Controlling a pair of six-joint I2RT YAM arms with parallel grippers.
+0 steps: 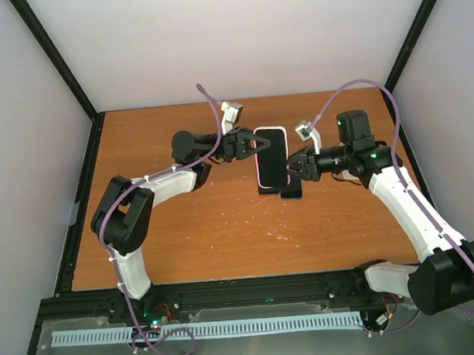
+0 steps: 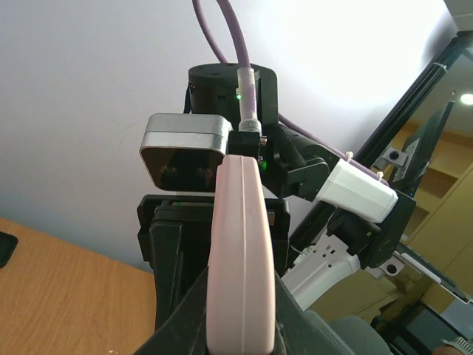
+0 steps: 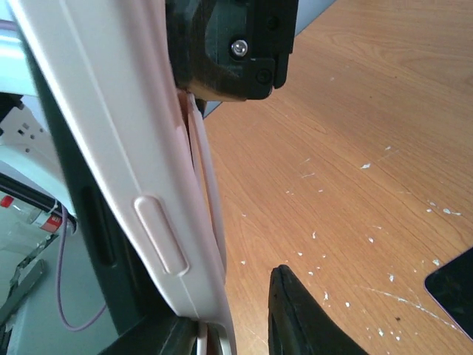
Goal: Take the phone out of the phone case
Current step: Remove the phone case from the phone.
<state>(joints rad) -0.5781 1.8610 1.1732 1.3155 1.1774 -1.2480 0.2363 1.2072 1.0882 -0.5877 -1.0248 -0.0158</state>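
Two sets of fingers, left [image 1: 253, 144] seemingly clamped on and right still part open at pink phone case [image 1: 272, 155] above scuffed wooden table [image 1: 209, 238]

Top external: high behind the arm bases, looking down over the whole table [image 1: 225, 228]; widest, farthest view.
Left wrist: very close, facing the phone case [image 2: 240, 259] edge-on, right arm [image 2: 347, 192] behind.
Right wrist: closest of all (case [image 3: 140, 222] fills the left half), angled down at tabletop.
Shared: case and table appear in all three.
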